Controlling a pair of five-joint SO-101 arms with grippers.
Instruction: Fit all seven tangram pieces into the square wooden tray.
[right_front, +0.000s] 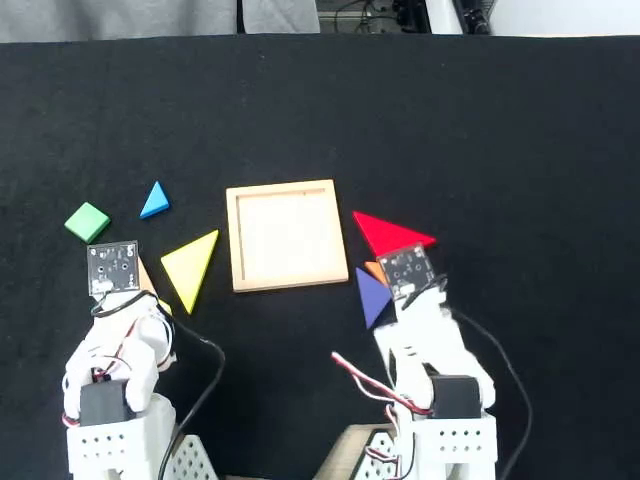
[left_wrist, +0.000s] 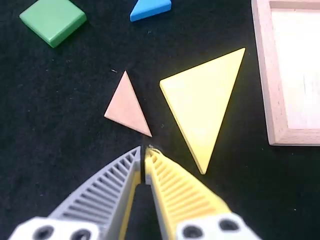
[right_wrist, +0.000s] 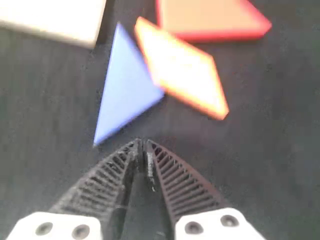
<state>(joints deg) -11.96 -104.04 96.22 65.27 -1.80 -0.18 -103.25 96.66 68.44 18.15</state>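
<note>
While the left hand (left_wrist: 145, 150) and right hand (right_wrist: 143, 145) sit closed, gripping nothing, the square tray (right_front: 233, 240) is pale wood.

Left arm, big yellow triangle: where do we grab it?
Probably from straight above, since the yellow triangle lies flat. Pinch across the narrowing corner nearest the left gripper, squeezing its two long edges. The wider end likely exceeds the jaws and sits near the wooden tray.
</note>
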